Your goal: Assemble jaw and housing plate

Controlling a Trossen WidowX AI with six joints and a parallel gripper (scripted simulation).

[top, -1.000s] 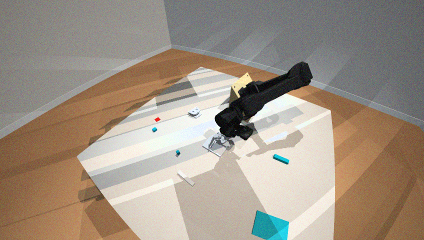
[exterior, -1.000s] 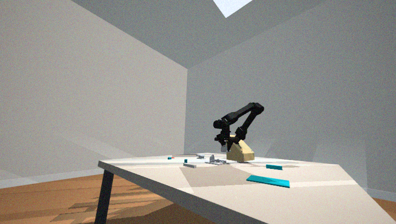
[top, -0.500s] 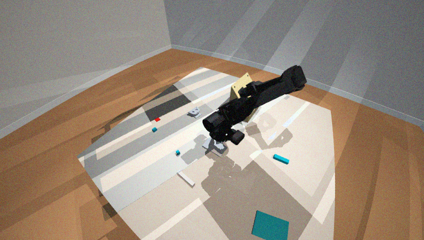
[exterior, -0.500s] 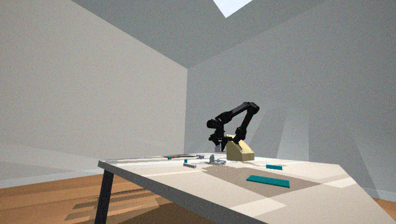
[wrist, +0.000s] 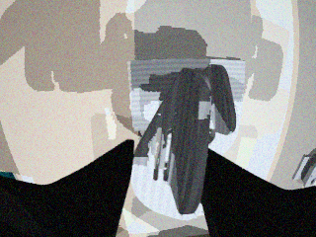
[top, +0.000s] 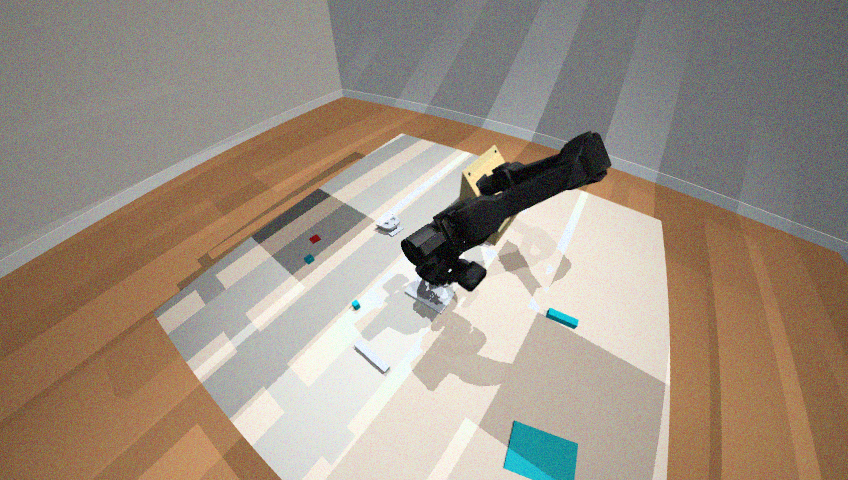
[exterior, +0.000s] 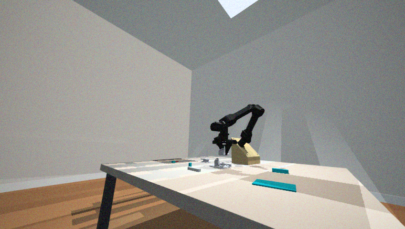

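Observation:
My gripper (exterior: pixel 223 151) (wrist: pixel 164 149) is shut on a pale grey jaw (exterior: pixel 221 151) (wrist: pixel 190 148) with a tall curved wall, dark in shade. It holds the jaw above the grey base plate (top: pixel 439 306) (exterior: pixel 217 167) (wrist: pixel 139 106), with a visible gap in the exterior view. The other jaw (exterior: pixel 217 162) (wrist: pixel 224 99) stands on the base plate. In the wrist view the held jaw covers much of the plate, and the free pin cannot be made out. A small pale piece with holes (top: pixel 389 223) (exterior: pixel 205 160), seemingly the housing plate, lies apart on the table.
A grey bar (top: pixel 371 356) (exterior: pixel 194 169) and a small teal block (top: pixel 355 304) (exterior: pixel 190 164) lie near the base plate. A long teal block (top: pixel 562 318) (exterior: pixel 280 171) and a flat teal plate (top: pixel 541 452) (exterior: pixel 274 185) lie elsewhere. A red patch (top: pixel 315 239) lies farther off.

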